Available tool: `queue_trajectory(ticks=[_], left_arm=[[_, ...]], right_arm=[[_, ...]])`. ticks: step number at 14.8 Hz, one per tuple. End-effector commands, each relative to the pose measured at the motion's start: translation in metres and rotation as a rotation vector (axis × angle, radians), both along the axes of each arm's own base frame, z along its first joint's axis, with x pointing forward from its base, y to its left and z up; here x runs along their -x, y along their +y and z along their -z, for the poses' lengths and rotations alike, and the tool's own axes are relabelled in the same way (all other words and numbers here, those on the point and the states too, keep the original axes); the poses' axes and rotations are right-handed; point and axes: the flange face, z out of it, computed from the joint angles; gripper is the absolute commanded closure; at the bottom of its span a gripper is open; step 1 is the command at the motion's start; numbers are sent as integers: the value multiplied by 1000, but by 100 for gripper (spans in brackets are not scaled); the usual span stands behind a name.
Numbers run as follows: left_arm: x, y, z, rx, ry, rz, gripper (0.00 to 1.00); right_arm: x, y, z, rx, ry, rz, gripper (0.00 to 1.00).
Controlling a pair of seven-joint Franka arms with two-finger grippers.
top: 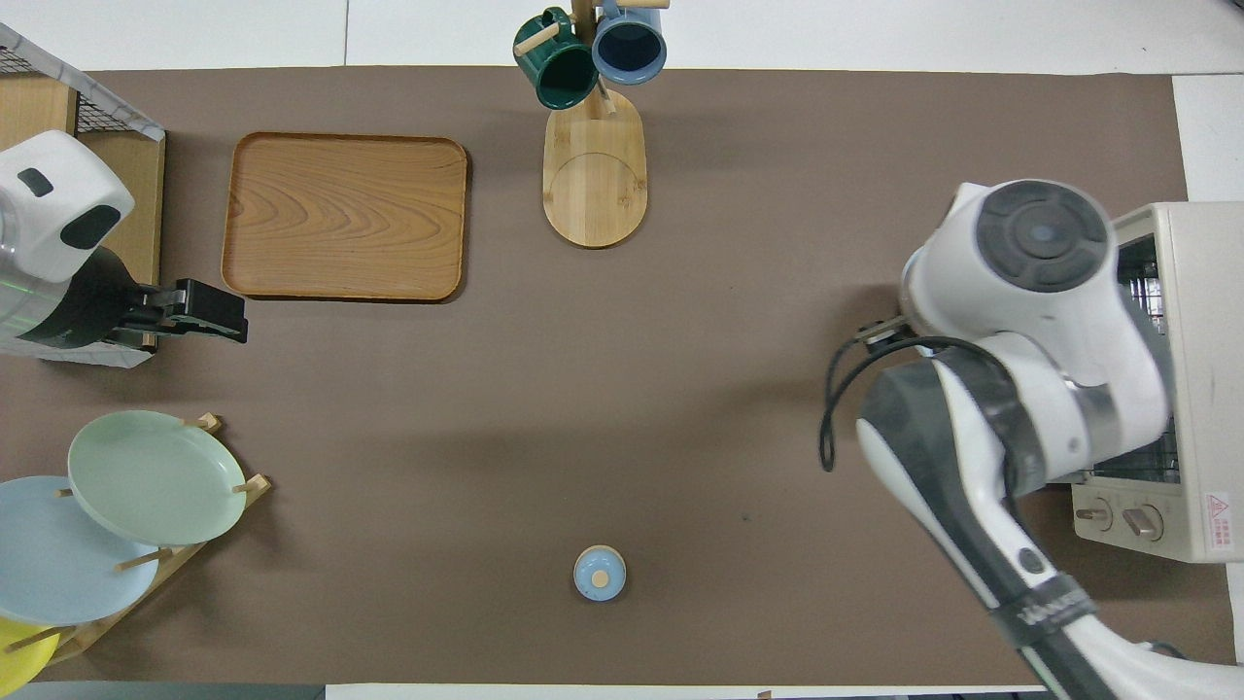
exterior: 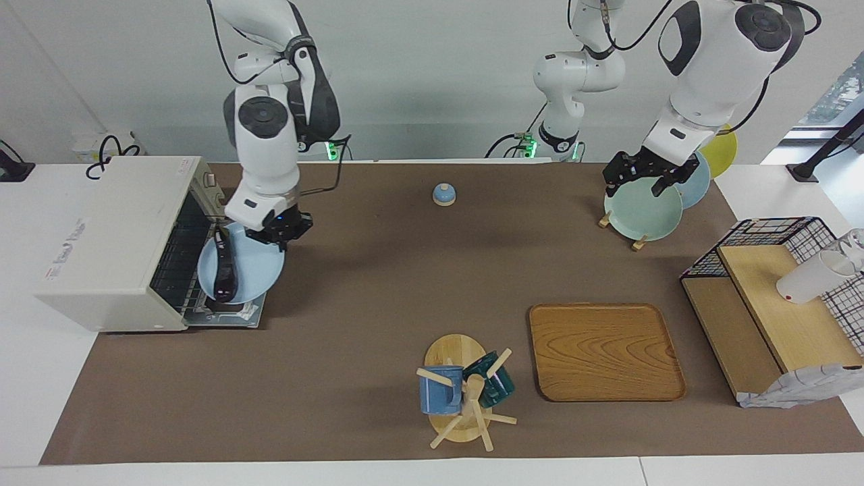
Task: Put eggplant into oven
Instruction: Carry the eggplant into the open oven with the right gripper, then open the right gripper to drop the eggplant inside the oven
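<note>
Glossy eggplant point(exterior: 225, 271), smooth glazed plate point(exterior: 253, 270), matt oven point(exterior: 115, 236), grained wooden tray point(exterior: 604, 351)

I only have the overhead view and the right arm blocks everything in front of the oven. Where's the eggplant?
Observer: The eggplant lies on a light blue plate, which the facing view shows over the oven's lowered door.
Operator: Who's holding the plate?
Observer: The right gripper is shut on the plate's rim, at the edge toward the robots.
Operator: Is the eggplant inside yet?
Observer: No. It is on the plate's oven-side half, just outside the oven's opening.
Operator: Left arm?
Observer: The left gripper waits, open, between the wooden tray and the green plate in the plate rack.
</note>
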Motion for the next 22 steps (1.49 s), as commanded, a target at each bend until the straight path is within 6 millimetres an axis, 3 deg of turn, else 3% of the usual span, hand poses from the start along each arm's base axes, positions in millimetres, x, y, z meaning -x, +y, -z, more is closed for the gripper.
queue_trajectory(ticks=[1, 6, 9, 11, 15, 18, 22], left_arm=[[4, -1, -5, -17, 3, 16, 0], [2, 0, -5, -17, -5, 8, 0], [2, 0, -5, -16, -6, 6, 0], [2, 0, -5, -17, -5, 6, 0], [2, 5, -5, -17, -3, -3, 0], [2, 8, -6, -17, -5, -8, 0], [2, 8, -6, -17, -5, -8, 0]], right_arm=[[24, -35, 3, -6, -21, -22, 100], [32, -78, 20, -18, -60, -58, 100], [38, -83, 37, -45, -76, -36, 100], [44, -97, 51, -55, -77, -5, 100], [43, -93, 55, -57, -75, 18, 99], [44, -93, 57, -57, -72, 16, 85], [34, -87, 46, -55, -67, 4, 83]])
